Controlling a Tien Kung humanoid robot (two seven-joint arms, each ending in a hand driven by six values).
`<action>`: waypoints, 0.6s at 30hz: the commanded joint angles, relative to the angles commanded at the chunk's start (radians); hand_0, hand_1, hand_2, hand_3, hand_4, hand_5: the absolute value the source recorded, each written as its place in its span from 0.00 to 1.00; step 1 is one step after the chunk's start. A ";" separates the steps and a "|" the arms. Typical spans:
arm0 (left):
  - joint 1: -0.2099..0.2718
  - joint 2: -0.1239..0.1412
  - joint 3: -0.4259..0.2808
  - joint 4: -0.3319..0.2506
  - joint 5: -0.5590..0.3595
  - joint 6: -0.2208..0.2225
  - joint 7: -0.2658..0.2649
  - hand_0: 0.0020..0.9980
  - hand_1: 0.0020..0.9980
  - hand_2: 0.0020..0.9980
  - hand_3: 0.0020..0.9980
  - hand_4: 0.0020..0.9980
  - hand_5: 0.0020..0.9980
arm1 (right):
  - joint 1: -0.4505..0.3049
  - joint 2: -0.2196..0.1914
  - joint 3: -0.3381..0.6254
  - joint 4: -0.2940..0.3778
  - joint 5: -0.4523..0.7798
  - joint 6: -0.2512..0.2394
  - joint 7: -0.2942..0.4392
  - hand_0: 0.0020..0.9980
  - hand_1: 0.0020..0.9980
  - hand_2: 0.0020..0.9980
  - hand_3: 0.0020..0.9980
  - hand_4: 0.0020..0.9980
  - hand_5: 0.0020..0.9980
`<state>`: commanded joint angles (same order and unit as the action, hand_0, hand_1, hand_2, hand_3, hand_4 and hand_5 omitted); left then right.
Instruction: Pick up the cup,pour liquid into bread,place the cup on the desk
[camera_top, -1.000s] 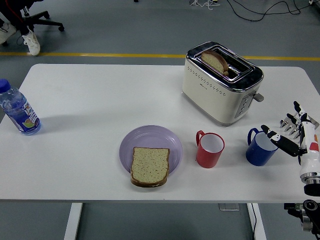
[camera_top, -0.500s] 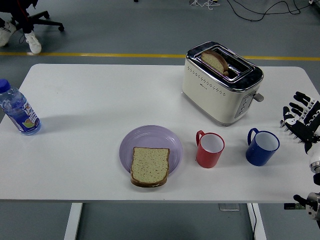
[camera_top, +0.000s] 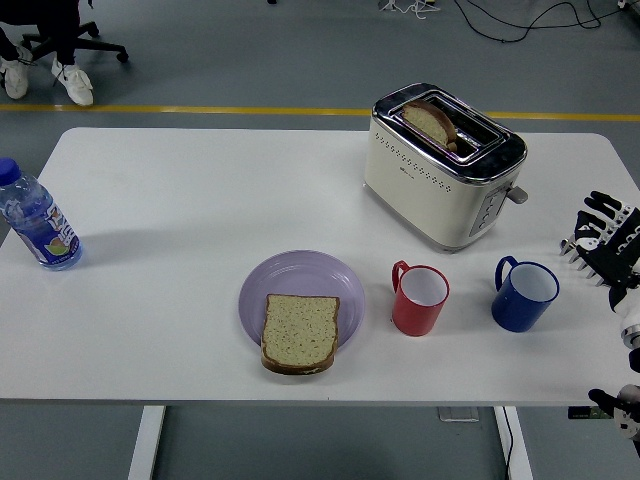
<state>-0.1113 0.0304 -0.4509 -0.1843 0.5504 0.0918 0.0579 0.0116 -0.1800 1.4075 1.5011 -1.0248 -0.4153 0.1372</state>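
A blue cup (camera_top: 524, 295) stands upright on the white table (camera_top: 180, 200), right of a red cup (camera_top: 420, 299). A slice of bread (camera_top: 299, 332) lies on a lilac plate (camera_top: 262, 288) left of the red cup. My right hand (camera_top: 603, 244) is at the table's right edge, a short way right of the blue cup, with fingers spread and holding nothing. The left arm is out of view.
A cream toaster (camera_top: 442, 165) with a bread slice (camera_top: 431, 122) in its slot stands behind the cups. A water bottle (camera_top: 35, 217) stands at the table's left edge. A person's feet and an office chair (camera_top: 60, 40) show at the top left.
My right hand has drawn back to the right, away from the blue cup, which stands free where it was. The feet at the top left have shifted.
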 joint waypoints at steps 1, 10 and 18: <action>0.000 0.000 0.002 0.000 -0.001 0.000 0.000 0.62 0.59 0.62 0.56 0.37 1.00 | -0.002 0.002 0.001 -0.002 0.001 -0.001 0.000 0.70 0.64 0.67 0.64 0.61 0.00; 0.003 0.002 0.022 0.000 -0.009 -0.001 0.001 0.63 0.59 0.62 0.56 0.37 1.00 | -0.009 0.005 0.005 -0.008 0.010 -0.001 -0.001 0.71 0.63 0.66 0.62 0.61 0.01; 0.005 0.003 0.014 0.000 -0.005 -0.002 0.002 0.63 0.59 0.62 0.56 0.37 1.00 | -0.008 0.006 -0.001 -0.006 0.044 -0.004 -0.006 0.70 0.63 0.66 0.61 0.61 0.01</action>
<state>-0.1068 0.0334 -0.4373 -0.1847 0.5452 0.0895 0.0603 0.0038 -0.1738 1.4067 1.4952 -0.9807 -0.4191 0.1310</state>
